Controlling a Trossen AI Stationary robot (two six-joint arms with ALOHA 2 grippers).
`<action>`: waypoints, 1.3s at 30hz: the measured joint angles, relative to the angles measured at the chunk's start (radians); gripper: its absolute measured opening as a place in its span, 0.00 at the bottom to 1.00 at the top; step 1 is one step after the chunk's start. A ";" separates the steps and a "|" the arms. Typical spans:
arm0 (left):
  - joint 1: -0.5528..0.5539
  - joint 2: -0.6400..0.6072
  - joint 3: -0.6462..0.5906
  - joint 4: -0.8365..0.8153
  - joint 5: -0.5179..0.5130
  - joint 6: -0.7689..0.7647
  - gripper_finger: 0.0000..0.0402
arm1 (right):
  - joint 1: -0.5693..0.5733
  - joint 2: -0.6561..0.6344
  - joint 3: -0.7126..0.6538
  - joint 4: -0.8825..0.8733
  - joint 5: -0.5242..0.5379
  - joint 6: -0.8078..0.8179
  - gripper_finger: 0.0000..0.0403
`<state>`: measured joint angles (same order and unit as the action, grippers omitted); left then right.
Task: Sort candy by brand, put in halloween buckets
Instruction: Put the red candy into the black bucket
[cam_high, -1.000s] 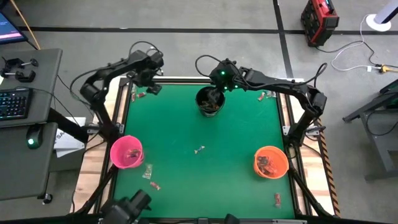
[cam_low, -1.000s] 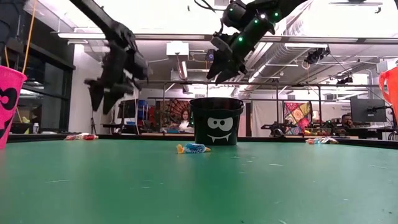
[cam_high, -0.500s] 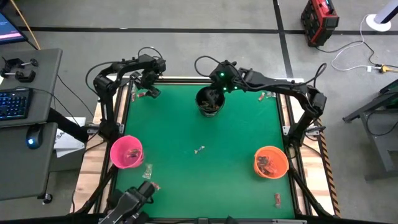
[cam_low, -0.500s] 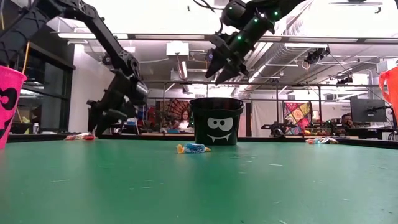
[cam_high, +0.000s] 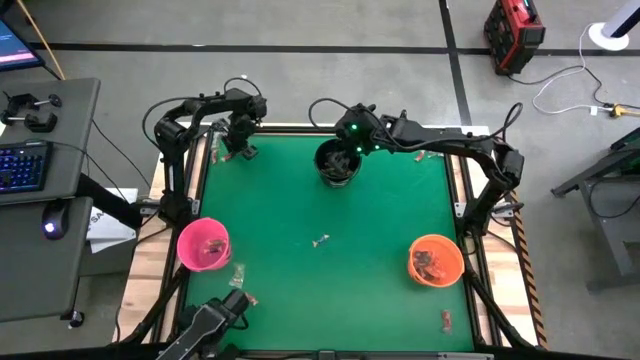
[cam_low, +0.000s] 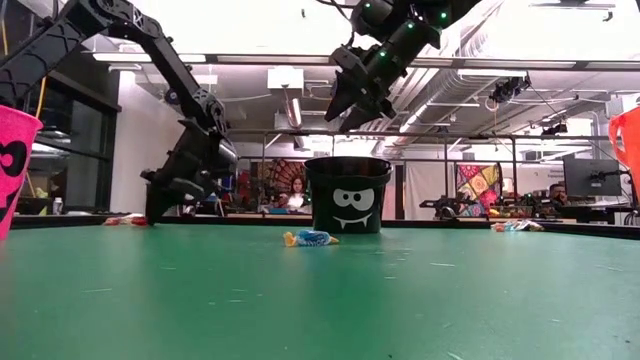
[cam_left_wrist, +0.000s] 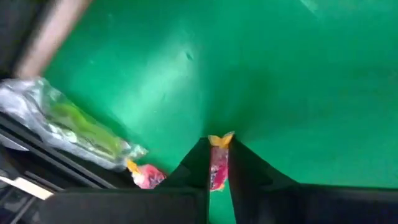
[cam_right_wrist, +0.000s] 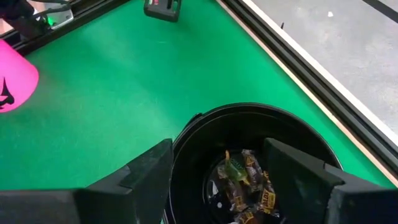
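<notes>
The left tool (cam_left_wrist: 217, 163) is set down on the green worktop (cam_high: 300, 280) at its far left corner, and a small red sweet (cam_left_wrist: 217, 169) with a yellowish end is clamped between its two dark fingers (cam_left_wrist: 198, 167). Just beside that tool, against the dark edge rail, a green sweet in a clear crinkly wrapper (cam_left_wrist: 74, 124) and a pink-red sweet (cam_left_wrist: 144, 176) are seen lying on the cloth.

The right tool (cam_right_wrist: 217, 180) is held above the black bucket (cam_high: 337, 163), near the middle of the far edge; its fingers (cam_right_wrist: 146, 171) are spread wide with nothing between them. Brown and yellowish wrapped candy (cam_right_wrist: 245, 186) is seen piled at the bottom of the black bucket, which carries a white fanged face (cam_low: 352, 207) on its front.

Out on the open cloth, a single blue and yellow sweet (cam_high: 320, 240) lies near the centre, well apart from all three buckets. The pink bucket (cam_high: 204, 245) stands at the left edge with reddish sweets inside, and two more sweets (cam_high: 242, 283) lie just beside it toward the near edge. The orange bucket (cam_high: 435, 260) stands near the right edge with dark sweets in it; a red sweet (cam_high: 446, 320) lies nearer the front corner. A further small cluster (cam_high: 432, 153) lies at the far right, under the right arm.
</notes>
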<state>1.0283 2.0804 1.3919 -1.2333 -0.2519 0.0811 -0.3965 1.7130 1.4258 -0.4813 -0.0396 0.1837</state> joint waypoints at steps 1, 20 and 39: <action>0.000 -0.001 0.008 -0.015 0.008 0.001 0.04 | 0.000 0.000 0.000 0.000 0.003 0.000 0.60; -0.292 -0.568 -0.109 0.675 0.541 -0.369 0.00 | -0.027 -0.202 0.000 0.030 0.045 -0.009 0.60; -0.638 -0.249 -0.062 1.112 0.404 -0.496 0.03 | -0.075 -0.314 0.000 -0.103 0.337 0.030 0.60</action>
<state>0.3899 1.8316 1.3295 -0.1216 0.1521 -0.4145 -0.4717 1.3991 1.4258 -0.5839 0.2977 0.2136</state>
